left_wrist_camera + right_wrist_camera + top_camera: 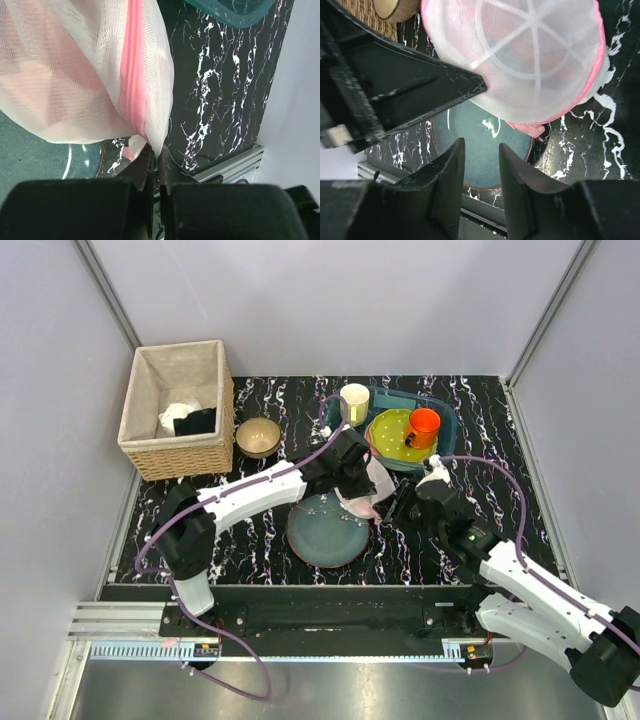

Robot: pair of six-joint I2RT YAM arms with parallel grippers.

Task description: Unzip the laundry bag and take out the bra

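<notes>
Left claw (156, 157) clenched on laundry bag (362, 492) edge, held over blue-grey plate (325, 535) far-right rim. Right claw (481, 147) released, empty, just right of plate. Judged unzipping step; next needs gripping pink zip (134, 75). Bra not clearly visible.

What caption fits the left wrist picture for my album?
Left fingers pinch the mesh laundry bag by its pink zip, near a blue-grey plate.

no writing, label, brand or number can be read on anything in view.
</notes>
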